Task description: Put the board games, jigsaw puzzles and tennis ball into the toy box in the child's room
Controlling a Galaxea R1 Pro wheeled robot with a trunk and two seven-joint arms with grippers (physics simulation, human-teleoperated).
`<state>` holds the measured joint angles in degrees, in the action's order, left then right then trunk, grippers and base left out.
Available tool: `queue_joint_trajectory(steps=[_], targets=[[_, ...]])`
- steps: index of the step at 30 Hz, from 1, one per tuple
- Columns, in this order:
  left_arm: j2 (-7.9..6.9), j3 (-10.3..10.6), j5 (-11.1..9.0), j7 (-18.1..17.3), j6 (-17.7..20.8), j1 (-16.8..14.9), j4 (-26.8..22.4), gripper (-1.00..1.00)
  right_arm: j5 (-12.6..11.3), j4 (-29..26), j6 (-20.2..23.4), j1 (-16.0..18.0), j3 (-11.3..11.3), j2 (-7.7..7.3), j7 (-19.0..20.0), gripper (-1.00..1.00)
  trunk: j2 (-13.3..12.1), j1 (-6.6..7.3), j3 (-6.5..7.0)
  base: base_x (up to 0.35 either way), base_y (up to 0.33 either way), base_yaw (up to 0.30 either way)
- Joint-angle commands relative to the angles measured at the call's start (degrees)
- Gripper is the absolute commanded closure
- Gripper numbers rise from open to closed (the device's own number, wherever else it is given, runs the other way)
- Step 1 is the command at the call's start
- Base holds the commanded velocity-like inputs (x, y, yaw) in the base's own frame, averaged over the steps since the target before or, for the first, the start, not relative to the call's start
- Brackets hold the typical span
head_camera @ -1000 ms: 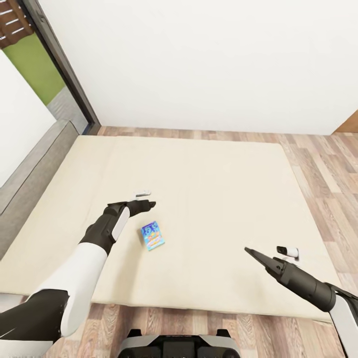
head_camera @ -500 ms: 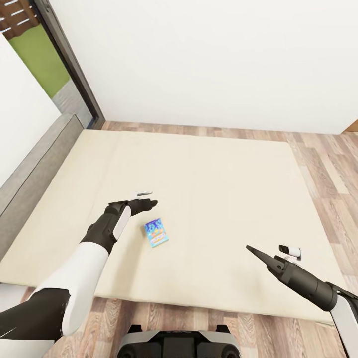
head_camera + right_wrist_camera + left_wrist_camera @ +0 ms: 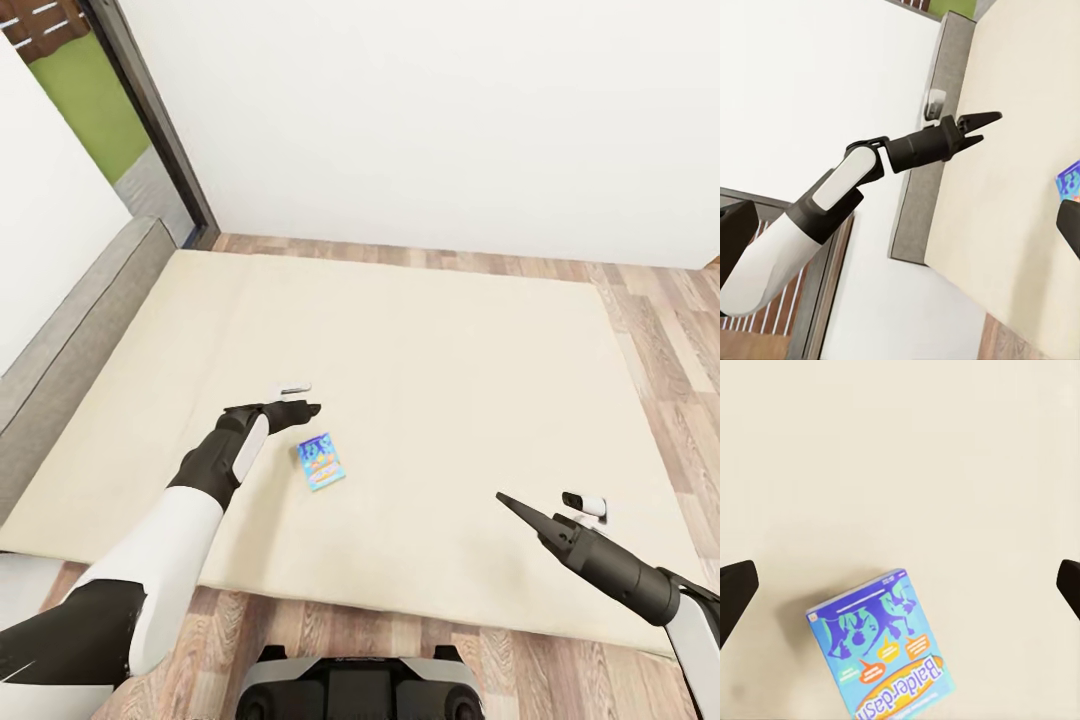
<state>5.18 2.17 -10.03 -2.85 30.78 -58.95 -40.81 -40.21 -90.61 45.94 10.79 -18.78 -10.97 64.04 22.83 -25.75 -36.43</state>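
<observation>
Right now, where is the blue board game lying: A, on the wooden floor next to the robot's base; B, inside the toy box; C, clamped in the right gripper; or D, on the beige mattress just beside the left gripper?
D: the board game lies flat on the bed, close to the left gripper and untouched, while the right gripper is far off to the side.

Board game (image 3: 321, 461) flat on bed (image 3: 450, 380), grey frame (image 3: 70, 330) at left
</observation>
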Motion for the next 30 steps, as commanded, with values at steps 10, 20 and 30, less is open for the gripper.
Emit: queue_joint_trajectory(steps=[10,20,30], targets=[[0.26,0.11,-0.34,0.06,0.23,-0.02,-0.07,-1.00,-0.38,0.00,0.37,0.02,-0.03,-0.01,0.03,-1.00,0.09,-0.03,-0.17,0.000,0.000,-0.112],[0.19,0.12,-0.34,0.04,0.15,-0.02,-0.06,-1.00,-0.40,-0.01,0.30,0.02,-0.03,-0.02,0.03,-1.00,0.09,-0.03,-0.18,0.000,0.000,-0.258],[0.19,0.14,-0.31,0.04,0.08,-0.02,-0.08,-1.00,-0.41,-0.01,0.28,0.02,-0.03,-0.02,0.03,-1.00,0.09,-0.03,-0.18,0.000,0.000,-0.065]])
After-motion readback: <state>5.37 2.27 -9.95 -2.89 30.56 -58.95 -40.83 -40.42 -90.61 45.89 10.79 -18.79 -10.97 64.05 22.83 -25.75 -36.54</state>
